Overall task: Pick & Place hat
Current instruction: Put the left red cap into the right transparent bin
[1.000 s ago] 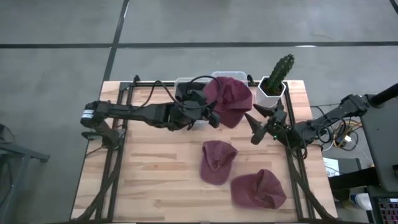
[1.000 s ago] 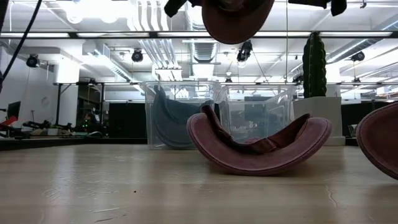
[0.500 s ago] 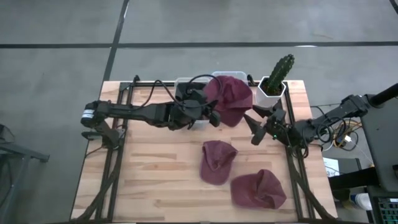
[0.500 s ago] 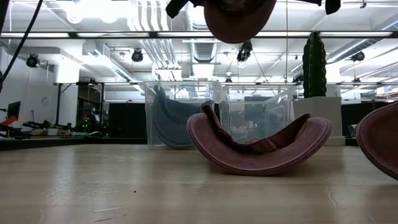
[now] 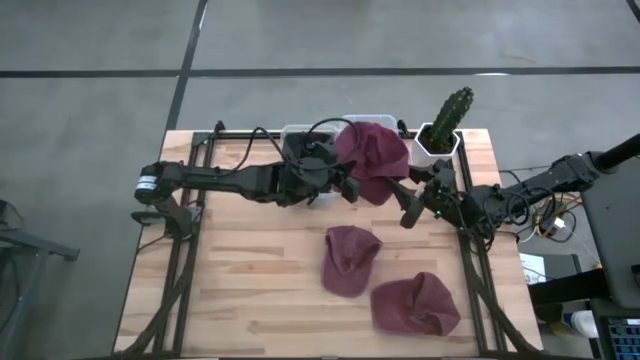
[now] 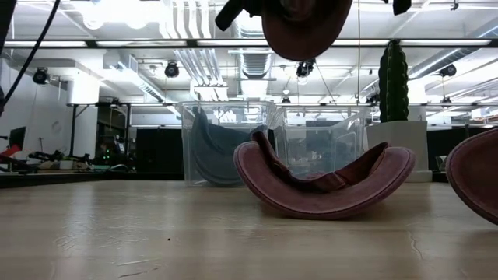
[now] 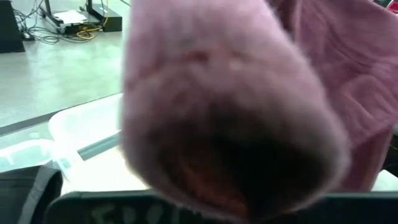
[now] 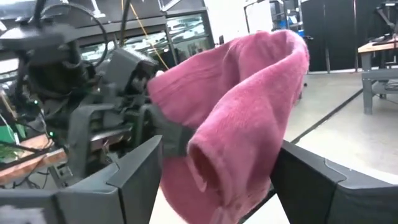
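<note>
Dangling fuzzy maroon hat pinched by L gripper; R gripper fingers wide

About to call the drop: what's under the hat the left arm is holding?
The lifted hat hangs over the clear bins. One bin holds dark grey fabric; the hat hides the other from above.

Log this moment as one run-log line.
left end effector: shut on raised hat | right end effector: open around raised hat's edge | bins: below | two hats on table
</note>
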